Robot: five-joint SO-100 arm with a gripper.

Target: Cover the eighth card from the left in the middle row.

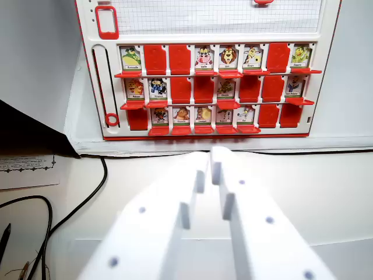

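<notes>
A red-and-white flip-card game board [93, 70] stands upright at the far side of the white table. It has three rows of small picture cards. Some show animal pictures, others show plain red. In the middle row, the eighth card from the left [295, 86] shows its picture, with its red flap lying flat below it. The two slots to its left [272, 88] show plain red. My white gripper [210, 156] fills the lower middle of the wrist view. It is well short of the board, its fingertips are together, and it holds nothing.
A black cable [87, 198] curves across the table at the wrist view's left, beside a printed paper sheet [26, 169] and a dark object [29, 137]. Another thin cable [326, 151] runs along the board's base. A white gridded panel [215, 14] tops the board.
</notes>
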